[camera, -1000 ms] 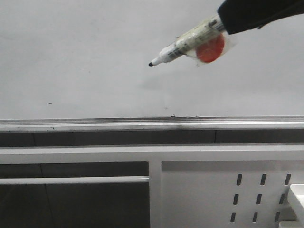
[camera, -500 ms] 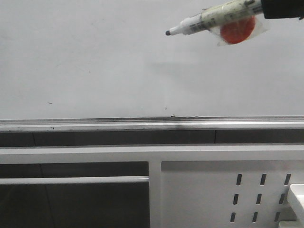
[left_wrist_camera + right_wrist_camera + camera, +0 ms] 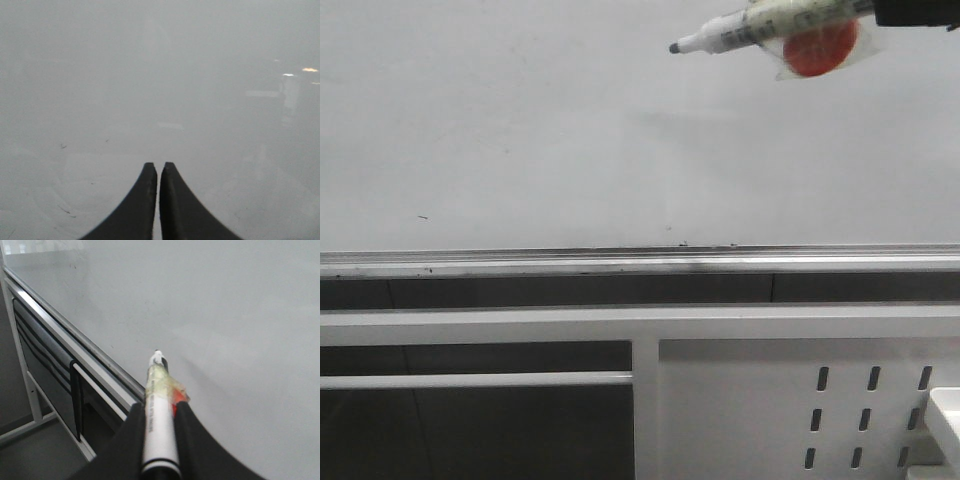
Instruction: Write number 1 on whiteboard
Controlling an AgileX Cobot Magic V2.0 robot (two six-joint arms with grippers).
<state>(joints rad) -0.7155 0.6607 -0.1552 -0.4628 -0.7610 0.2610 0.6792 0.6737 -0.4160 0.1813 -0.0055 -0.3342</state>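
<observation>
The whiteboard (image 3: pixel 520 130) fills the upper front view, with its silver rail (image 3: pixel 620 262) along the lower edge. No number 1 stroke shows on it. My right gripper (image 3: pixel 910 10) is at the top right edge, shut on a white black-tipped marker pen (image 3: pixel 740 28) that has a red disc (image 3: pixel 818 50) taped to it. The pen's tip (image 3: pixel 674 48) points left, high on the board; I cannot tell if it touches. In the right wrist view the right gripper (image 3: pixel 160 407) clamps the pen (image 3: pixel 159 385) beside the board (image 3: pixel 225 315). My left gripper (image 3: pixel 159 165) is shut and empty, facing the board (image 3: pixel 150 75).
Below the rail is a white metal panel with slotted holes (image 3: pixel 760 400), a white horizontal bar (image 3: pixel 470 380) and a white tray corner (image 3: pixel 945 410) at the lower right. Tiny dark specks (image 3: pixel 424 217) dot the board.
The right gripper has carried the pen up and to the right across the board; the tip went from mid-height to near the top. No mark was left behind.
</observation>
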